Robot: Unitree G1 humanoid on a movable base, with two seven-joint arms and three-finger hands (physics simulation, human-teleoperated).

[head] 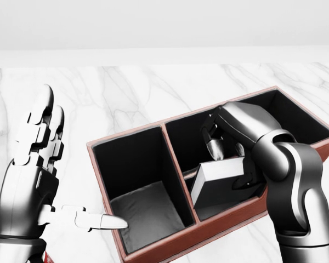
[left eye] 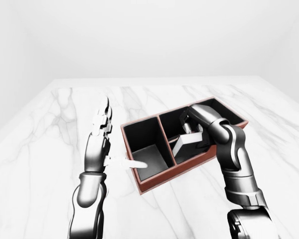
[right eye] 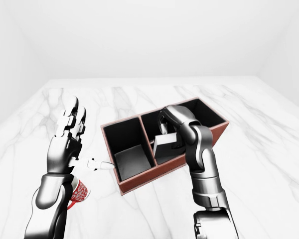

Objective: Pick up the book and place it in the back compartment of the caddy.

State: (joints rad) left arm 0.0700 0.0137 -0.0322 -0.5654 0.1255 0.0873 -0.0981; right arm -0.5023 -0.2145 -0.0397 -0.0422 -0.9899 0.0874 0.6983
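Surface [left eye: 50, 129]: white marble with grey veining, filling most of each view and ending at a pale wall at the top.

Caddy [head: 153, 249]: a red-brown box with a black interior, lying at an angle near the middle of the head view. Upright walls split it into compartments. The left compartment holds nothing but its grey floor. A low cross-wall divides the middle section into an upper and a lower part; a further compartment lies at the upper right, partly hidden by the right arm.

Right arm: enters from the bottom right of the head view and bends down over the caddy's middle section.

Left hand [head: 33, 175]: held upright to the left of the caddy, clear of it, palm toward the box. The fingers are close together and straight; the thumb points right, its tip just over the caddy's lower-left corner. It holds nothing.

Right hand [head: 230, 159]: inside the middle section, fingers closed on the book from above and from the right.

Book [head: 219, 183]: a grey-white block, tilted, its lower end down in the middle section and leaning across the low cross-wall. Whether it touches the floor cannot be told.

Cup [right eye: 78, 191]: red-and-white patterned, on the surface beneath the left forearm, seen in the right-eye view, with a sliver in the head view.
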